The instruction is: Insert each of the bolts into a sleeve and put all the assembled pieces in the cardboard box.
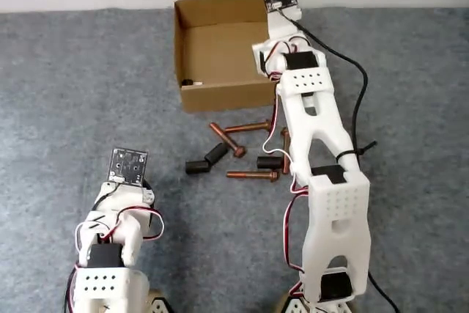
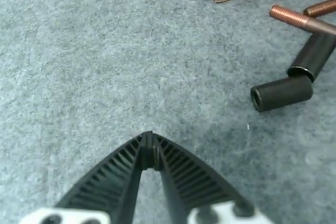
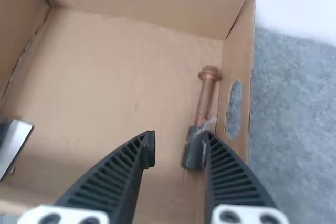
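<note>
Holding ribbed right gripper (image 3: 178, 140) parted over smooth cardboard box (image 3: 131, 3) floor, just beside dark cylindrical sleeve (image 3: 192, 155) carrying copper bolt (image 3: 207, 95) along wall. Pressing left gripper (image 2: 149, 142) tips together above fuzzy grey carpet (image 2: 79, 51), leaving open room before loose sleeves (image 2: 281, 93) and threaded bolts (image 2: 294, 18).

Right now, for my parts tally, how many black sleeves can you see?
4. Two sleeves lie together on the carpet left of the loose bolts, one beside the right arm, one on the bolt in the box. That arm may hide others.
</note>
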{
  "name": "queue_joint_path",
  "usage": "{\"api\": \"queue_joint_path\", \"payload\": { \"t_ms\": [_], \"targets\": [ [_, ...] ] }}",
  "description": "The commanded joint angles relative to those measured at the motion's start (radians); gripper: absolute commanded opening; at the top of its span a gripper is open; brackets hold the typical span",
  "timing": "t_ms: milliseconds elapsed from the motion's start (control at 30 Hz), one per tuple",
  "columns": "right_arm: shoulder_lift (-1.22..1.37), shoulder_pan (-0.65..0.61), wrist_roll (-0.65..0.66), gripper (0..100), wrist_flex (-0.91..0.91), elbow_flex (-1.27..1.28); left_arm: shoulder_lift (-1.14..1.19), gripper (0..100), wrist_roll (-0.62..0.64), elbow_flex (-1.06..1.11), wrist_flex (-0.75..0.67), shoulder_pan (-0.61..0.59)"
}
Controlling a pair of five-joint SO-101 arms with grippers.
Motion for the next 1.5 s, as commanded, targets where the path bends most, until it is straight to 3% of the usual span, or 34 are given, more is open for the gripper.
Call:
{"api": "queue_joint_path", "payload": {
  "t_ms": [0,333,733,833,1467],
  "targets": [
    [-0.142,0.008,-0.025,14.4,0.093,-0.058,-0.012,0,-0.012,-0.005,-0.032,-0.009],
    [-0.357,0.013,-0.163,14.3,0.384,-0.058,-0.012,0,-0.015,-0.005,-0.032,-0.011],
    [-0.498,0.015,-0.176,14.3,0.828,-0.057,-0.012,0,-0.015,-0.005,-0.032,-0.009],
    [-0.495,0.008,-0.273,14.3,0.923,-0.054,-0.012,0,-0.015,-0.005,-0.032,-0.009],
    [-0.286,0.007,-0.506,14.3,0.937,0.115,-0.012,0,-0.015,-0.005,-0.032,-0.009]
  ]
}}
